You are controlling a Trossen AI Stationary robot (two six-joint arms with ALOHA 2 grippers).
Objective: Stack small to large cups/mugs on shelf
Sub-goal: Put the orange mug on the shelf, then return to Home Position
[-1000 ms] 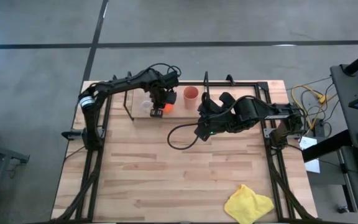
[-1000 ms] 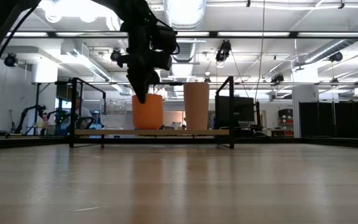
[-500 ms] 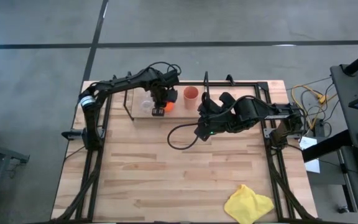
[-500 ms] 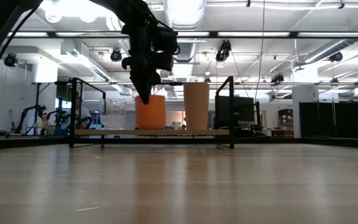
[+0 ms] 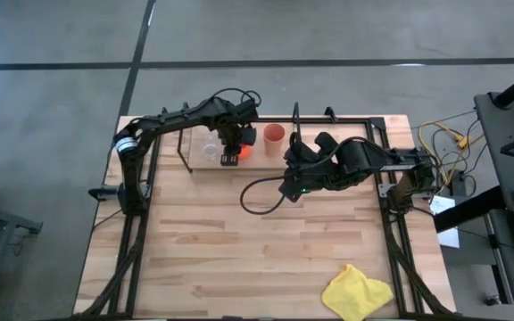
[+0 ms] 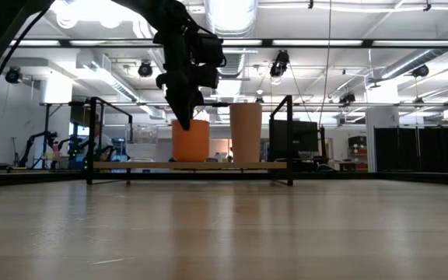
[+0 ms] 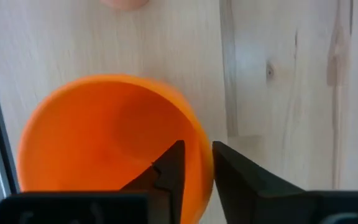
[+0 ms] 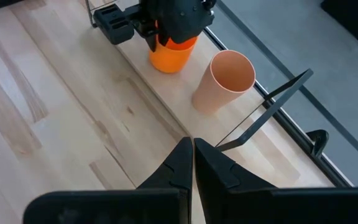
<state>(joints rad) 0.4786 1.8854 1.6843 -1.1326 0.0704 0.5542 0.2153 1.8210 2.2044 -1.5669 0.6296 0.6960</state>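
The left gripper (image 7: pixel 194 163) is slightly open around the rim of the orange mug (image 7: pixel 107 140), one finger inside the wall and one outside. The mug stands on the wooden board of the shelf (image 6: pixel 290 140). A clear glass (image 5: pixel 209 148) sits just to the outer side of the fingers, and the tan tumbler (image 6: pixel 246 132) stands upright just beyond the mug on the other side. The right gripper (image 8: pixel 192 152) waits near the tumbler, fingers pressed together and holding nothing.
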